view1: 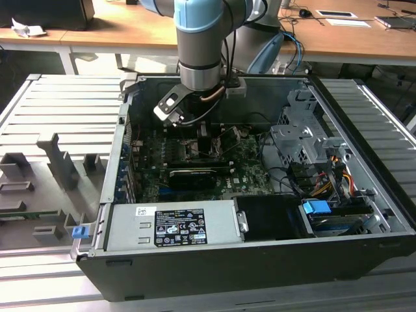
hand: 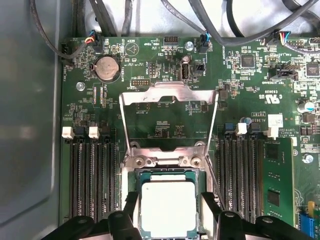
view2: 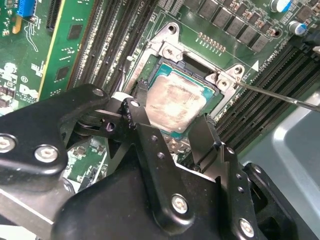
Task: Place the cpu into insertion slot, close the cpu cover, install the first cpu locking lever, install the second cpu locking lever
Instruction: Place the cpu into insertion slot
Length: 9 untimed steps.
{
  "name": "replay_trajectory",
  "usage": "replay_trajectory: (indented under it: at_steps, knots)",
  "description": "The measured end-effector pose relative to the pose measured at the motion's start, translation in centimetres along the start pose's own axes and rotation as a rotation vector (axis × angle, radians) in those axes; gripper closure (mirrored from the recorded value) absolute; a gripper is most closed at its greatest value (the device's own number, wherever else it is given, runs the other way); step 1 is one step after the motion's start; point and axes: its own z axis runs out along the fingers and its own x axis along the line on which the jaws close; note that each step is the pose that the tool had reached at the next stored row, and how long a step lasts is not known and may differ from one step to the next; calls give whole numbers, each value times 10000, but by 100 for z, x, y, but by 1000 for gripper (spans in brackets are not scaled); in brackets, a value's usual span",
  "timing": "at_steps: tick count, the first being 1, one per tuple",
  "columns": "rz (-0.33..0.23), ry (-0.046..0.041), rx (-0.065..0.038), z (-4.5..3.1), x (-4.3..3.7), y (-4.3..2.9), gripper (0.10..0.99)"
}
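Note:
The cpu [hand: 167,210], a silvery square chip on a green edge, lies flat in the insertion slot [hand: 131,172] on the motherboard, also seen in the second wrist view [view2: 176,102]. My gripper [hand: 169,201] is low over the socket, its two black fingers [hand: 131,202] open on opposite sides of the chip. The cpu cover [hand: 170,94], a thin metal frame, stands swung up and open behind the socket. A thin wire locking lever [view2: 280,95] sticks out loose beside the socket. In the exterior view the gripper [view1: 203,136] reaches down inside the open computer case.
Memory slots [hand: 92,175] run along both sides of the socket. Cables [hand: 210,20] hang along the board's far edge. The case walls [view1: 120,149], a drive cage [view1: 296,140] and a power supply [view1: 172,224] ring the board. A grey fixture tray [view1: 45,175] lies on the exterior view's left.

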Motion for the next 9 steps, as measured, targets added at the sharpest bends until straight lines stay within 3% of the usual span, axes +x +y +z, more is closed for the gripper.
replay_trajectory:
  at_steps: [3, 4, 5, 6, 9]
  knots:
    - [0, 4, 4, -58, 0, 5, 498]
    - [0, 5, 12, -73, 0, 6, 631]
    - [0, 6, 13, -77, 0, 7, 690]
    - [0, 5, 14, -80, 0, 7, 690]
    - [-1, 4, 16, -98, -1, 8, 871]
